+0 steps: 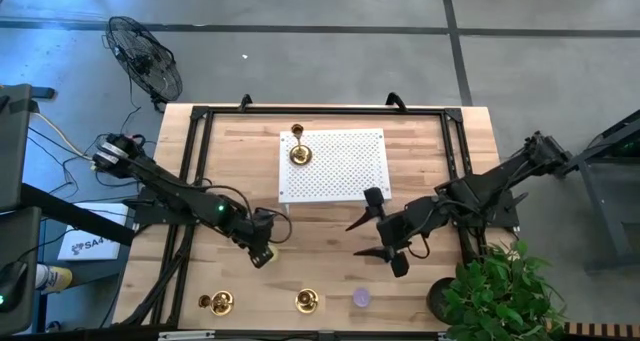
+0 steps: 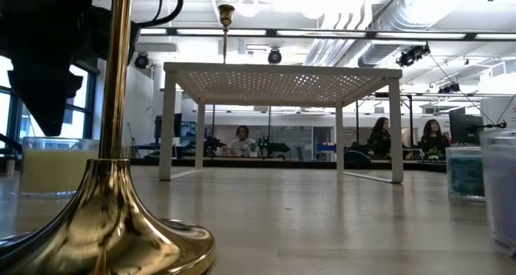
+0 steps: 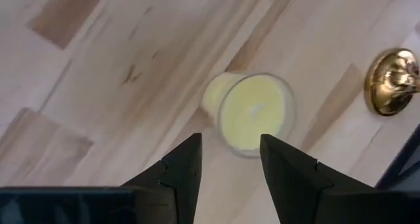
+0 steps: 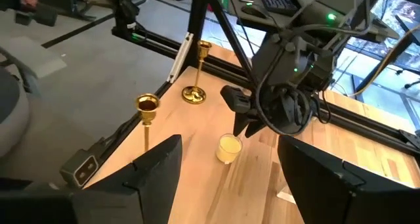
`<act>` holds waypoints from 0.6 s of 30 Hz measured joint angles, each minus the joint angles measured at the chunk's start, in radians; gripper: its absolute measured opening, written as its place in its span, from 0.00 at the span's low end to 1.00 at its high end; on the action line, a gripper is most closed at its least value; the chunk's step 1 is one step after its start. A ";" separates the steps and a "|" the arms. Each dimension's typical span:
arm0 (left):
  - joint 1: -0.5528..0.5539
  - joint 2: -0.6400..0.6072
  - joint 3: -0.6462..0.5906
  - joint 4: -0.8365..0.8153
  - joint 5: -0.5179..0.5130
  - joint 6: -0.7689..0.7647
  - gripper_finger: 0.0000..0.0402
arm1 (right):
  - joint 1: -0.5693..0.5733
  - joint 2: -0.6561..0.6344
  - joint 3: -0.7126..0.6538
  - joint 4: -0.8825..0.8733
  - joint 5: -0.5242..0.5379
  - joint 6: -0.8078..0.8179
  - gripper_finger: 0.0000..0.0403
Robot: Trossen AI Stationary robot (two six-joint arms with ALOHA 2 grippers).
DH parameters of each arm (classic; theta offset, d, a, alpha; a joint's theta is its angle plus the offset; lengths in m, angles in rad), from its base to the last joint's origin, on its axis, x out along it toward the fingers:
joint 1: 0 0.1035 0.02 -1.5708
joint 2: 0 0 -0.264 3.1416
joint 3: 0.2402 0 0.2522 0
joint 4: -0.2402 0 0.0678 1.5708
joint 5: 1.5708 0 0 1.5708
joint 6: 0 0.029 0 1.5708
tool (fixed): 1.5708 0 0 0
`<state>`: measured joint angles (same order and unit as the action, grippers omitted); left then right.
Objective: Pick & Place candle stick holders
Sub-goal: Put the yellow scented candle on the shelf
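One shiny brass candlestick holder [image 1: 298,149] already stands on the white perforated stand [image 1: 350,166] at upper centre; two more [image 1: 217,302] [image 1: 307,301] wait along the worktop's [image 1: 470,151] bottom edge. The left claw [image 1: 264,251], fingers apart and empty, hovers above a pale yellow glass candle [image 3: 251,112]. The right claw [image 1: 383,236] gapes empty mid-frame. Next, I reckon, comes reaching down with the left claw to grip the candle.

Candle stick holders [image 1: 299,153] are seen as polished gold metal, mirror-glossy. Table top [image 1: 330,241] is pale wood planks, matt, grain visible. White stand [image 1: 340,166] appears perforated, matt. Yellow candle [image 3: 252,112] looks waxy in clear glass. Gripper fingers [image 3: 180,171] are matt black.
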<state>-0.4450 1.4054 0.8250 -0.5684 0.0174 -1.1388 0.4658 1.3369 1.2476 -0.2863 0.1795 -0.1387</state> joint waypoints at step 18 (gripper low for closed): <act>0.001 0.067 -0.001 0.024 0.020 0.005 0.30 | 0.008 0.000 0.000 -0.002 0.008 0.003 0.61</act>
<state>-0.4442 1.4719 0.8242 -0.5444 0.0372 -1.1341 0.4740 1.3369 1.2476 -0.2878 0.1878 -0.1356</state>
